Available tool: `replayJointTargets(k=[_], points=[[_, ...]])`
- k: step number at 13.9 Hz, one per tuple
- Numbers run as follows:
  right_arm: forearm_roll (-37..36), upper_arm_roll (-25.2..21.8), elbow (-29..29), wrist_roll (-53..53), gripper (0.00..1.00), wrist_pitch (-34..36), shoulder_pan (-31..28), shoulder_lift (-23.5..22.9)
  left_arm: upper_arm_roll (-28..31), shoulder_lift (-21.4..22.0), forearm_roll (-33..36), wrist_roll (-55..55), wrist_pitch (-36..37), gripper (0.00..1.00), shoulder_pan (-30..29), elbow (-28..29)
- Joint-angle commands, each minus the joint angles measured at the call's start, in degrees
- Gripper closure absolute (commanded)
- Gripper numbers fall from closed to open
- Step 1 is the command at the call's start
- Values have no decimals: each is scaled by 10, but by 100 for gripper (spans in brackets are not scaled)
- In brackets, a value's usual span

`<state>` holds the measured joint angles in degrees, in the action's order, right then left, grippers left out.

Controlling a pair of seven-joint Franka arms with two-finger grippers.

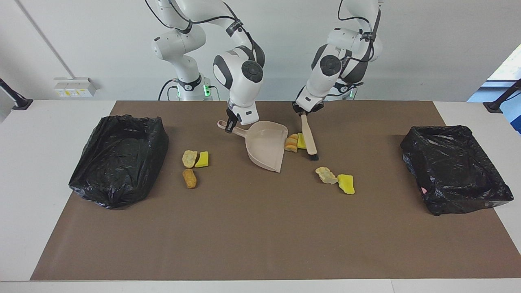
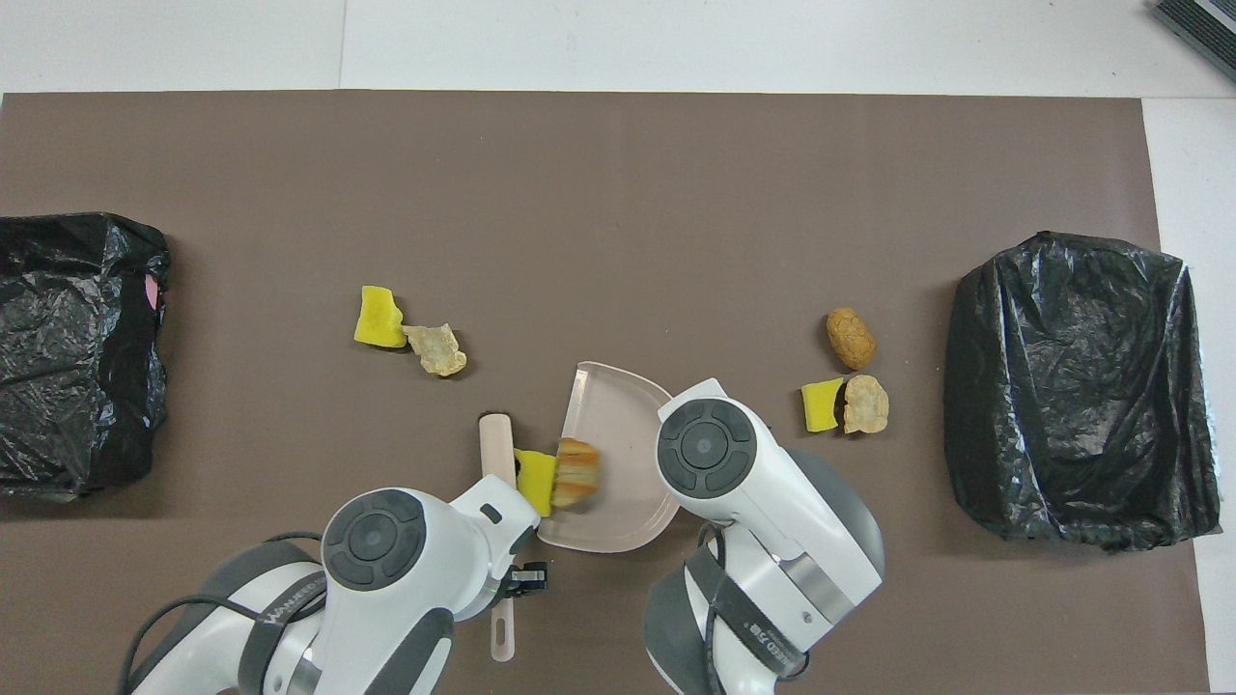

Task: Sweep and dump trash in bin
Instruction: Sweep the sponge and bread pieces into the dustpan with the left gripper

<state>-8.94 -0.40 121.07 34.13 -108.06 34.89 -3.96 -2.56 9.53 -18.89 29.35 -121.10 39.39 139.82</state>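
In the facing view, the right gripper [image 1: 230,126] is clamped on the dustpan [image 1: 266,146] handle, tilting its lip down so pieces can slide in. The left gripper [image 1: 303,110] grips the brush [image 1: 309,138], its bristles pressing a striped lump [image 1: 291,143] and a yellow sponge [image 1: 301,141] against the lip. From overhead, the lump [image 2: 576,471] sits on the pan's edge; the other trash lies farther out in two clusters, one toward each bin [image 2: 1077,386].

One camera faces the robots from high across the table; another looks steeply down, sharing the brown mat [image 1: 260,228]
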Motion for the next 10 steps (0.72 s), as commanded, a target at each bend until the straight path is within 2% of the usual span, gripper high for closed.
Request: replayJointTargets(k=[1,4,7,9,10], points=[[-12,4,5,-21,100,0,-3,2,7,-52,-19,-37,3,100,43,-77],[-12,3,5,-21,100,0,-3,2,8,-60,-19,-40,14,100,52,-97],[-11,3,4,-25,100,0,-3,2,13,-56,-13,-36,58,100,40,-111],[-7,3,3,-31,100,-1,-3,1,14,-56,1,-35,61,100,0,-119],[-6,3,1,-33,100,-1,-3,-1,14,-58,34,-35,62,100,-13,-130]])
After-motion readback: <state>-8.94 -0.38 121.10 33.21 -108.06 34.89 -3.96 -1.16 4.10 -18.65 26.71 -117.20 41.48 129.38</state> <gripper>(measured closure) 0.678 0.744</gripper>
